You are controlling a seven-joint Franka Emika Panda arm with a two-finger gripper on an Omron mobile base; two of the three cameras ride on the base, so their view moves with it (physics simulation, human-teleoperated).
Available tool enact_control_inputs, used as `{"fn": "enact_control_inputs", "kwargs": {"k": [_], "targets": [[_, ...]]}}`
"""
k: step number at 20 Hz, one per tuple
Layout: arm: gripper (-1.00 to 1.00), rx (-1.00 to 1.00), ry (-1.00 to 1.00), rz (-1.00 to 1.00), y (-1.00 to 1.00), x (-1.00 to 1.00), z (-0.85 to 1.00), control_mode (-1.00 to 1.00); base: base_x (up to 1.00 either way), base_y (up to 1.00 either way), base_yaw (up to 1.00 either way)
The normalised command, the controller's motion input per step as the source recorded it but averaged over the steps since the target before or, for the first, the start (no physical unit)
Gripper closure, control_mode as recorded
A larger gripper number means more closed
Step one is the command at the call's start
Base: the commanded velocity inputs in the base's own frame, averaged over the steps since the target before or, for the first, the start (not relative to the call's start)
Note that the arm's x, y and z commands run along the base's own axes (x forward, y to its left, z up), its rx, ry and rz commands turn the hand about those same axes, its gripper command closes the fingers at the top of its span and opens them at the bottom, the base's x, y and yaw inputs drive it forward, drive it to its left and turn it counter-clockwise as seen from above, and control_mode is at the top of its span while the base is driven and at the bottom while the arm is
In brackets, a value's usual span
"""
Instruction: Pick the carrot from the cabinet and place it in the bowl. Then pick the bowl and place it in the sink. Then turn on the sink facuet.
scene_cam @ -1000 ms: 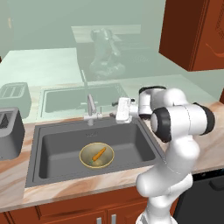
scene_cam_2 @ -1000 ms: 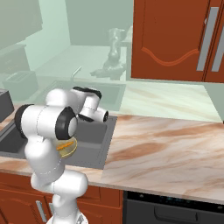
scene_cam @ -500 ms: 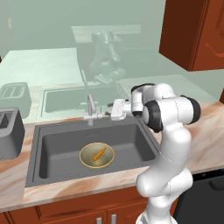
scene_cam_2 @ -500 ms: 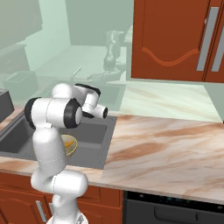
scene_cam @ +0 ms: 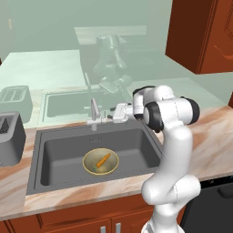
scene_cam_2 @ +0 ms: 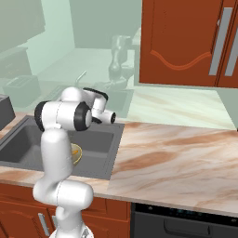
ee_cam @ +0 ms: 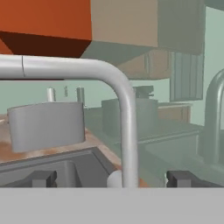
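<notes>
The olive-gold bowl [scene_cam: 100,161] sits on the floor of the dark grey sink [scene_cam: 59,154], with the orange carrot [scene_cam: 103,159] lying inside it. Behind the basin stands the silver sink faucet [scene_cam: 94,112]. My gripper [scene_cam: 110,119] reaches in from the right at the faucet's base, right by its side lever. In the hand view the gripper [ee_cam: 111,179] is open, its fingertips [ee_cam: 43,178] wide apart, and the faucet's curved spout [ee_cam: 124,113] rises between them. Part of the bowl [scene_cam_2: 76,153] shows behind my arm in the right base view.
The reddish-brown cabinet [scene_cam: 200,32] hangs at the upper right, its doors and grey bar handles [scene_cam_2: 219,42] facing the right base view. A grey toaster [scene_cam: 11,136] stands left of the sink. Marble counter [scene_cam_2: 176,158] stretches to the right.
My arm has swung left along the back of the sink, bringing the gripper up to the faucet. Bowl and carrot have stayed put.
</notes>
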Motion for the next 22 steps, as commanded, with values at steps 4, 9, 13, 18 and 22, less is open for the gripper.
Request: {"fn": "enact_control_inputs", "kwargs": {"k": [4, 9, 13, 18, 22], "targets": [[-1.00, 0.00, 0.02, -0.02, 0.13, 0.15, -0.09, -1.00, 0.00, 0.00, 0.00], [-1.00, 0.00, 0.03, -0.01, 0.18, 0.13, 0.00, -1.00, 0.00, 0.00, 0.00], [-1.00, 0.00, 0.03, -0.01, 0.06, 0.21, -0.08, -1.00, 0.00, 0.00, 0.00], [-1.00, 0.00, 0.06, -0.01, 0.00, 0.34, -0.23, -1.00, 0.00, 0.00, 0.00], [-1.00, 0.00, 0.06, -0.01, 0.00, 0.33, -0.33, -1.00, 0.00, 0.00, 0.00]]}}
